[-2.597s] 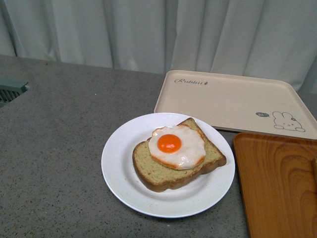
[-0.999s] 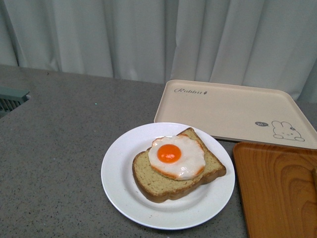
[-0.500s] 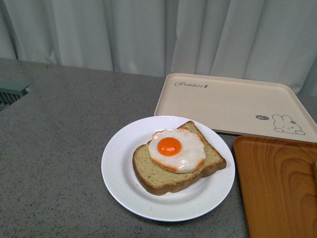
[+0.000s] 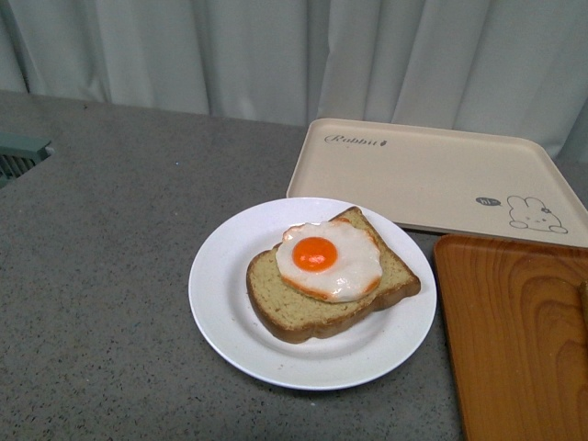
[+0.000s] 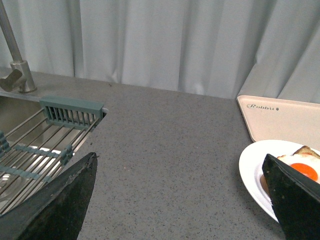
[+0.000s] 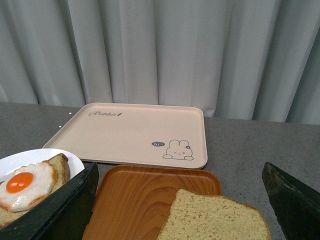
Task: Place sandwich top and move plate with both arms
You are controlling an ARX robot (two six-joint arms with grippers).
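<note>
The sandwich top [image 6: 215, 217] lies flat on the orange wooden tray [image 6: 135, 200], seen mostly in the right wrist view. It is a tan slice with a porous, crumb-like face, a thin darker crust and rounded corners. One corner points toward the beige rabbit-printed tray [image 6: 135, 130]. The frame cuts off the rest, so its long axis cannot be told.

The right gripper [image 6: 180, 165] is spread wide. Its dark wedge-shaped fingers [image 6: 295, 195] stand well apart from the slice and hold nothing. The left gripper [image 5: 179, 156] is likewise spread and empty over the speckled grey counter [image 5: 165, 150], between a slatted sink rack [image 5: 30, 150] and the plate [image 5: 252, 170].

In the front view the plate [image 4: 220, 303], round, glossy and white, sits at the centre. It carries a second slice [image 4: 285, 308] topped with a shiny fried egg [image 4: 326, 262]. That slice's long axis runs from lower left to upper right. The plate's upper right rim is just beside the rabbit-printed tray's [image 4: 432, 175] smooth matte edge. Its right rim is near the orange wooden tray [image 4: 514, 340], which shows grain rings. The counter [image 4: 110, 276] lies open across the left of the frame and along the bottom. A pale pleated curtain [image 4: 276, 55] closes off the top
</note>
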